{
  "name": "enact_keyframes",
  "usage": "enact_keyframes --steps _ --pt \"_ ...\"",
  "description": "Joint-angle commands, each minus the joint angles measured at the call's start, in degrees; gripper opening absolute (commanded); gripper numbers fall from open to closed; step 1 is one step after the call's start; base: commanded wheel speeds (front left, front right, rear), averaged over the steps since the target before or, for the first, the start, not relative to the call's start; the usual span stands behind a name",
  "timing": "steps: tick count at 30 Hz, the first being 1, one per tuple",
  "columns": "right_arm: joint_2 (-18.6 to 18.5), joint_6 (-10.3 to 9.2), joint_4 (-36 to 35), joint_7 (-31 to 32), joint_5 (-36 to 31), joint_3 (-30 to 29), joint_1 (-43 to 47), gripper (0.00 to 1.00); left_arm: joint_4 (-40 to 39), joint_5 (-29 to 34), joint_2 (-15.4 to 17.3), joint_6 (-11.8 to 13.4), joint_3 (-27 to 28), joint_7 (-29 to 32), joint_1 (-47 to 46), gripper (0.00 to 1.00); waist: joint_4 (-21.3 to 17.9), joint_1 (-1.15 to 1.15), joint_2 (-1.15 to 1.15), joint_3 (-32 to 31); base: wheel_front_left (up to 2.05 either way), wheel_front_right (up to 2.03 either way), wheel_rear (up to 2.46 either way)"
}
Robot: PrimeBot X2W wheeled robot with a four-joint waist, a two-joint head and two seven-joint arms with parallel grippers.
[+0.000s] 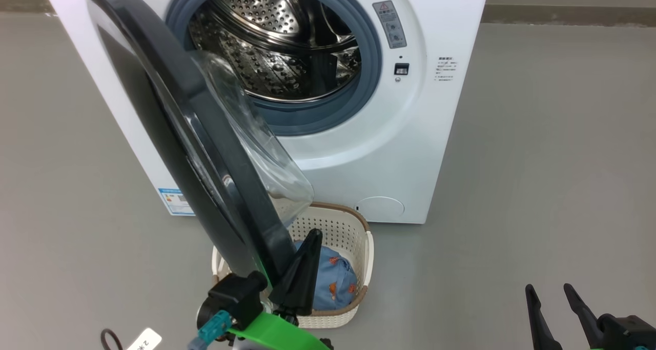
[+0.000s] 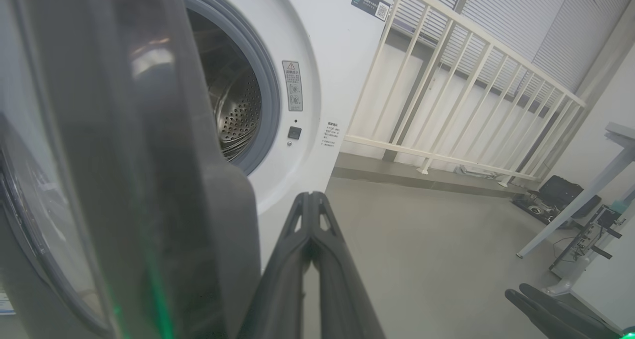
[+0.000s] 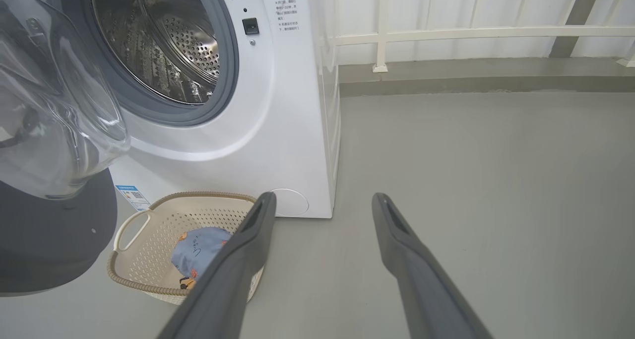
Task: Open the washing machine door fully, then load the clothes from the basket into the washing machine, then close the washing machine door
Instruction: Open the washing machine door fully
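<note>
Head view, glossy round door (image 1: 205,150), perforated steel drum (image 1: 266,47), woven-rimmed basket (image 1: 341,232)

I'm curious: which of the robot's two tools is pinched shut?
The left tool, closed tight right beside the washing machine door. The right tool is spread wide open over bare floor.

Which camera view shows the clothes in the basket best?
The head view: it looks down into the basket, so the blue clothes and their orange print are plain, though the door and left tool cover one side. In the right wrist view the right tool hides part of them. The left wrist view faces the door.
</note>
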Motion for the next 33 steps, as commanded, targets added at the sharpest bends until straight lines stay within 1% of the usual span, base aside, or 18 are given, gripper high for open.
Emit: enact_keyframes --steps 1,16,24,33 --pt "-0.8 0.31 -1.1 -0.5 0.5 1.2 -2.1 1.0 -0.8 -0.7 1.7 0.9 3.1 -0.9 -1.1 0.0 0.4 0.0 0.0 -0.2 0.0 0.0 0.0" --pt "-0.8 0.31 0.2 -0.7 0.9 0.7 -1.2 1.0 -2.5 0.0 3.0 2.4 2.1 -0.7 1.5 0.0 4.2 0.0 0.0 -1.5 0.0 0.0 0.0" --pt "-0.8 0.31 0.7 -0.7 0.9 0.5 -0.9 1.0 -3.5 0.4 3.7 3.7 1.6 -0.3 2.9 0.0 7.0 0.0 0.0 -2.2 0.0 0.0 0.0" --pt "-0.8 0.31 1.3 -0.9 1.2 0.7 -0.7 1.0 -4.8 0.5 5.2 5.3 2.7 -0.2 4.1 0.0 10.6 0.0 0.0 -2.4 0.0 0.0 0.0"
